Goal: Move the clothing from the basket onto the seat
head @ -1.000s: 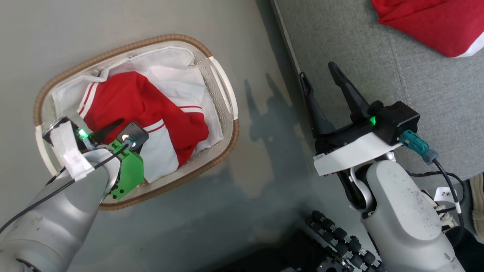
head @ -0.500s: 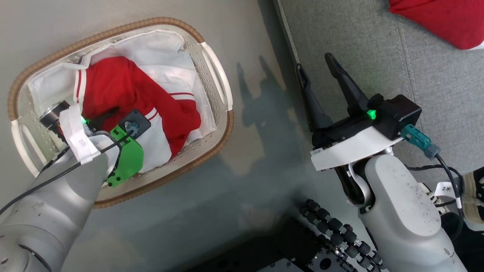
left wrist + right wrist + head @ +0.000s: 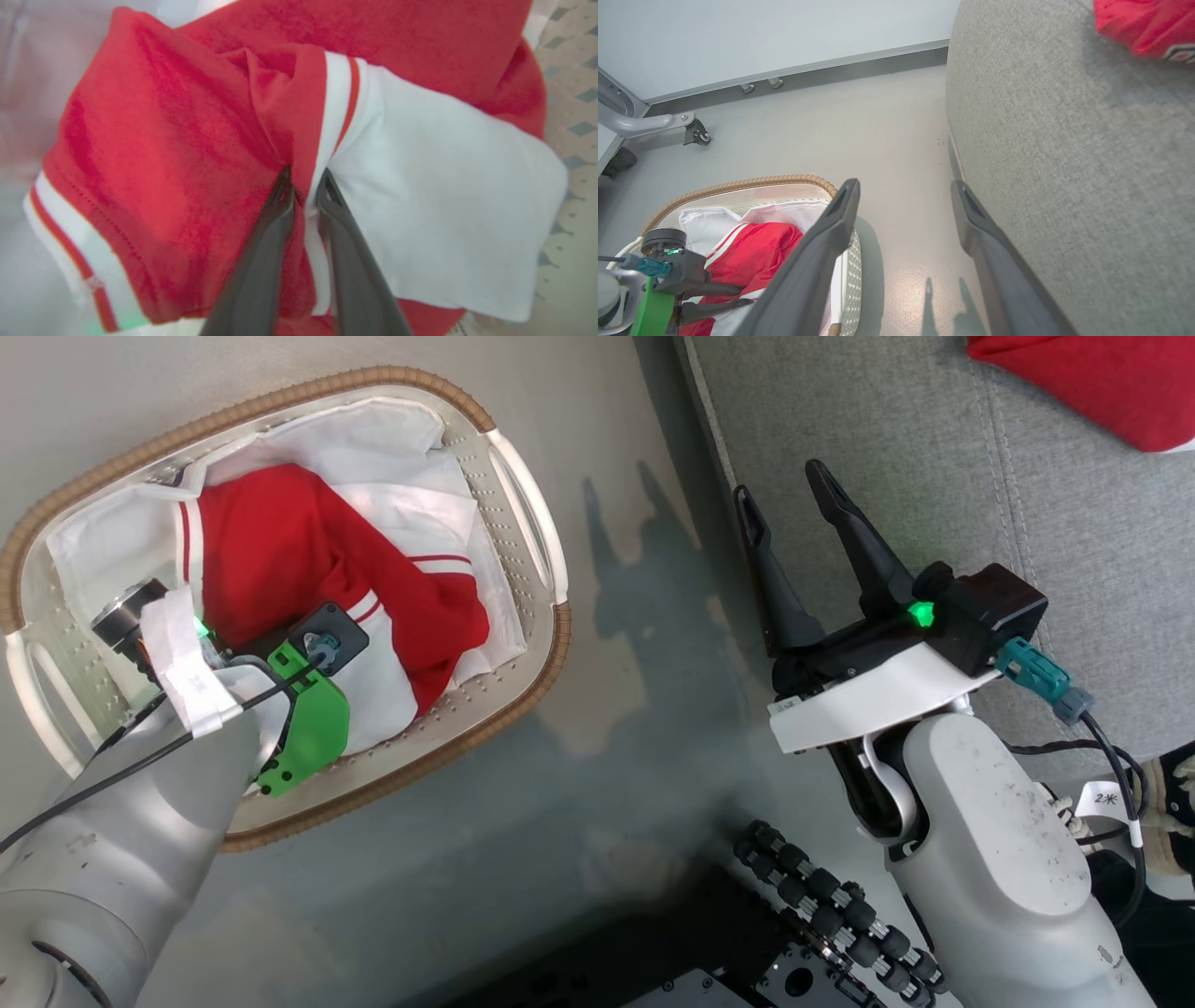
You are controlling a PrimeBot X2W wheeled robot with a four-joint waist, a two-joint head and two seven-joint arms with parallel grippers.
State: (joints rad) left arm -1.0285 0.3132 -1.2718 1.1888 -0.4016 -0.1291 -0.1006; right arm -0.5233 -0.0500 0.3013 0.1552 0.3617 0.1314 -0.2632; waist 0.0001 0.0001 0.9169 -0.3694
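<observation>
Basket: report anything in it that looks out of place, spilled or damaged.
Nothing stands out. The basket is upright and intact; the red garment lies bunched on the white liner, with nothing hanging out. The left gripper pinches a fold at its stripe.

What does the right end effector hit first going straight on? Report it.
Likely the grey floor between the basket and the seat; the right end effector is open and points there; depth is unclear.
</observation>
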